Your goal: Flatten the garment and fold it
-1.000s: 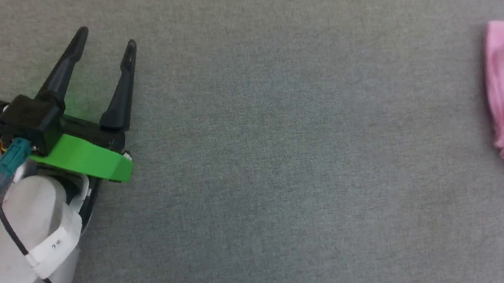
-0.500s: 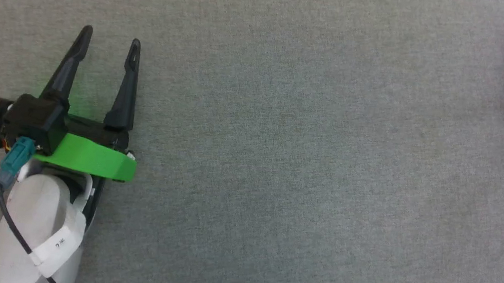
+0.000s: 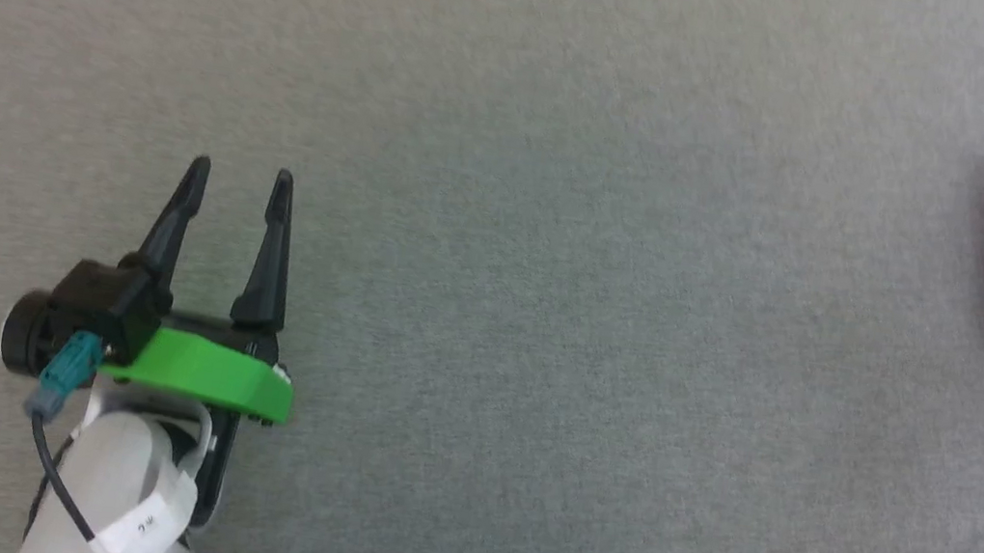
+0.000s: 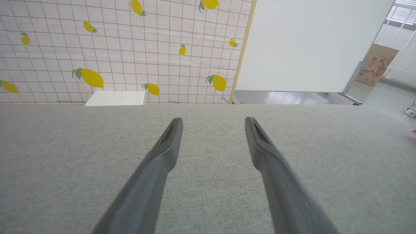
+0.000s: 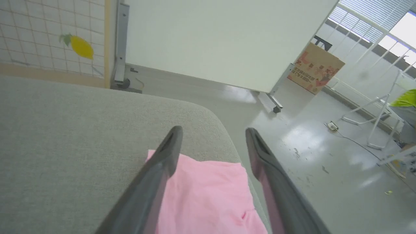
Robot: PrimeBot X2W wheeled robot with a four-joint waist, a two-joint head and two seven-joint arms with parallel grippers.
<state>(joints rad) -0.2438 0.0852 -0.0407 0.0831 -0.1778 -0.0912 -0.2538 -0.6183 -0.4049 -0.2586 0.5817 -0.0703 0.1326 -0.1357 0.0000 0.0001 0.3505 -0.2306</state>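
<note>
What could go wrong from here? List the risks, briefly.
1. The shorts lie folded at the corner of the table; a tug from the open right claw could slide them onto the floor.
2. The left claw is far across the table, so one-handed smoothing may only drag them.

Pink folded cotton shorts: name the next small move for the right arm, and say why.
Probably draw the open right gripper back, away from the pink folded cotton shorts. Its jaws are spread over the cloth, which lies folded near a corner of the grey fabric table.
</note>
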